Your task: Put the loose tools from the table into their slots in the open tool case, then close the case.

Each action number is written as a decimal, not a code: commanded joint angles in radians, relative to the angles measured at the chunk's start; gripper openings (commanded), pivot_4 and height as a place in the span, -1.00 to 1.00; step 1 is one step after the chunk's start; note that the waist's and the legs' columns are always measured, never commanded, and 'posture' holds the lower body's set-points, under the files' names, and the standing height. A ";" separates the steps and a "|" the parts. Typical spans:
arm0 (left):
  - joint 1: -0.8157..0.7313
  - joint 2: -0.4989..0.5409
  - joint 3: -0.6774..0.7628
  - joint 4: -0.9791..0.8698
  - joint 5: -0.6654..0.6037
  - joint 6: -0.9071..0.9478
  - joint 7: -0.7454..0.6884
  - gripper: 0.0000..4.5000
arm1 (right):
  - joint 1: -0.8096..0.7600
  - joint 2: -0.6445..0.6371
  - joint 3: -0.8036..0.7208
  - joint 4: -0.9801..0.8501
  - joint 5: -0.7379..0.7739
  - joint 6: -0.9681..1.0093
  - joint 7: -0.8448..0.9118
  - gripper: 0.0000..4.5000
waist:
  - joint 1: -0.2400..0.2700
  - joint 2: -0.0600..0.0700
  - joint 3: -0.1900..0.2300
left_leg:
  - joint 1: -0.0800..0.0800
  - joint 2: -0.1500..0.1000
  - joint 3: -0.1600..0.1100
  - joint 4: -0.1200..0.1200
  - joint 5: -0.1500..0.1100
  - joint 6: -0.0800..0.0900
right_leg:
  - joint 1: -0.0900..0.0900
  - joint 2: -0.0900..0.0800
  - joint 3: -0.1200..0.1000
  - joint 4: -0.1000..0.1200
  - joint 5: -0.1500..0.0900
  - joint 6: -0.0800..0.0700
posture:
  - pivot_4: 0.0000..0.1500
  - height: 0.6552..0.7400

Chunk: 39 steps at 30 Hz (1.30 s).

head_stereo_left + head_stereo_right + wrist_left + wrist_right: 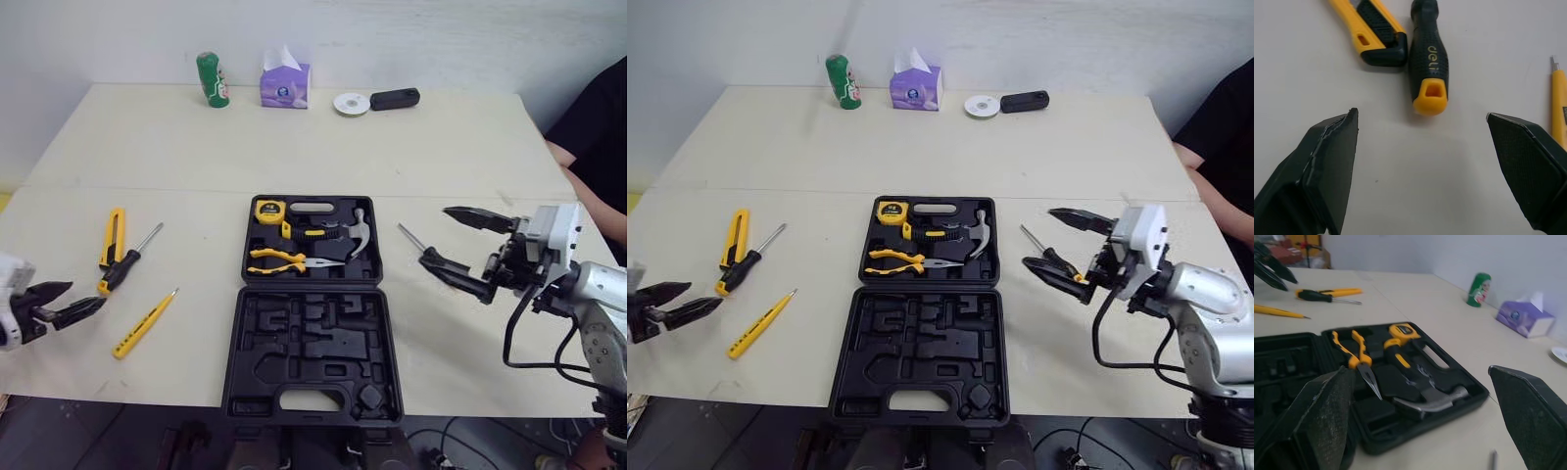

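Left wrist view: our left gripper [1421, 113] is spread empty, the screwdriver [1428, 54] handle straight ahead between its fingers, probably lined up for a grab; right gripper [436, 233] gapes empty too.

— What's on your table [441, 157]?
— You've got the open tool case [312, 338] near centre. To its left lie a utility knife [114, 237], a black-handled screwdriver [127, 260] and a slim yellow screwdriver [143, 324]. To its right is a second screwdriver [1048, 252]. Along the far edge are a green can [212, 79], a tissue box [284, 84], a white disc [351, 103] and a black device [395, 99].
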<state>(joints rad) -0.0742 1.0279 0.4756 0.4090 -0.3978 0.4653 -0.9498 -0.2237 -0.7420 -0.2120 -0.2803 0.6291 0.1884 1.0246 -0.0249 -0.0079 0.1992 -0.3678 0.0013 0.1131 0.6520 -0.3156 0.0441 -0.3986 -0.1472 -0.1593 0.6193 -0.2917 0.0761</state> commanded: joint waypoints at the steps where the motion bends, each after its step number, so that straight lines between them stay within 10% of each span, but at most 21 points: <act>1: -0.043 0.003 -0.016 -0.015 0.011 0.015 0.023 0.97 | -0.020 0.018 0.030 -0.088 0.031 0.022 -0.004 1.00 | 0.001 0.000 0.000 | 0.000 0.000 0.000 0.000 0.000 0.000 | 0.000 0.000 0.000 0.000 0.000 0.000 | 1.00 1.00; 39: -0.276 -0.092 -0.224 -0.146 0.092 0.294 0.239 0.97 | 0.012 0.071 0.084 -0.117 -0.052 -0.014 -0.017 1.00 | 0.023 -0.001 0.000 | -0.001 -0.001 0.000 0.003 0.000 0.001 | 0.000 0.000 0.000 0.002 0.000 0.000 | 1.00 1.00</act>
<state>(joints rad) -0.3443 0.9338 0.2513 0.2712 -0.3214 0.7540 -0.7256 -0.2140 -0.6715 -0.1180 -0.3529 0.5696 0.1948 1.0018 -0.0020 -0.0091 0.1988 -0.3687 0.0007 0.1132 0.6557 -0.3151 0.0449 -0.3985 -0.1468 -0.1593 0.6211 -0.2917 0.0761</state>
